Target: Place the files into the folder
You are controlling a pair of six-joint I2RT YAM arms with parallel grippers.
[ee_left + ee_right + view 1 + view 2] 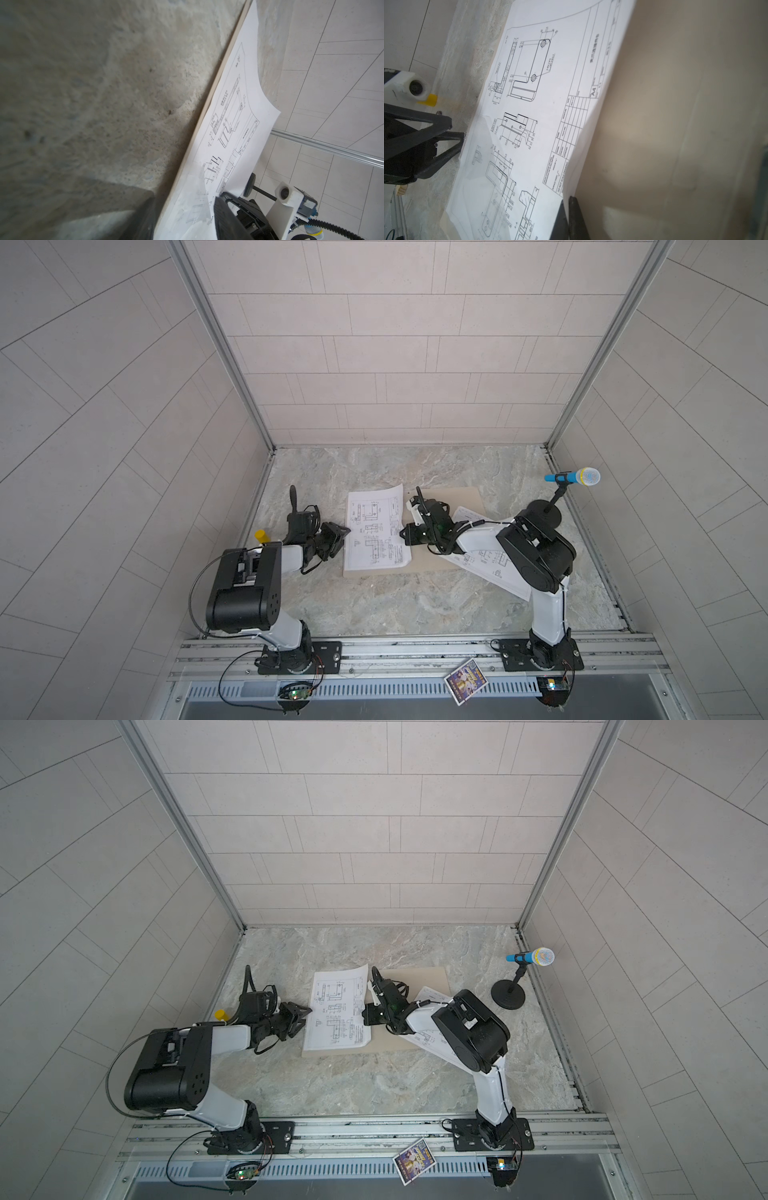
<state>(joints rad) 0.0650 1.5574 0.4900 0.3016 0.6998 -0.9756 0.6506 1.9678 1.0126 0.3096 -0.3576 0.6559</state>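
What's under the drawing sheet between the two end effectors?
The tan folder: a strip shows along the near edge of the sheet, and more lies bare beside it. Anything else beneath the sheet is covered.

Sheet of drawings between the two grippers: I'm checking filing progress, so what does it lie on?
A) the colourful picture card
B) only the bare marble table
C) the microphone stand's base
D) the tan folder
D: the sheet rests on the tan folder, which shows along the sheet's near and right sides in both top views.
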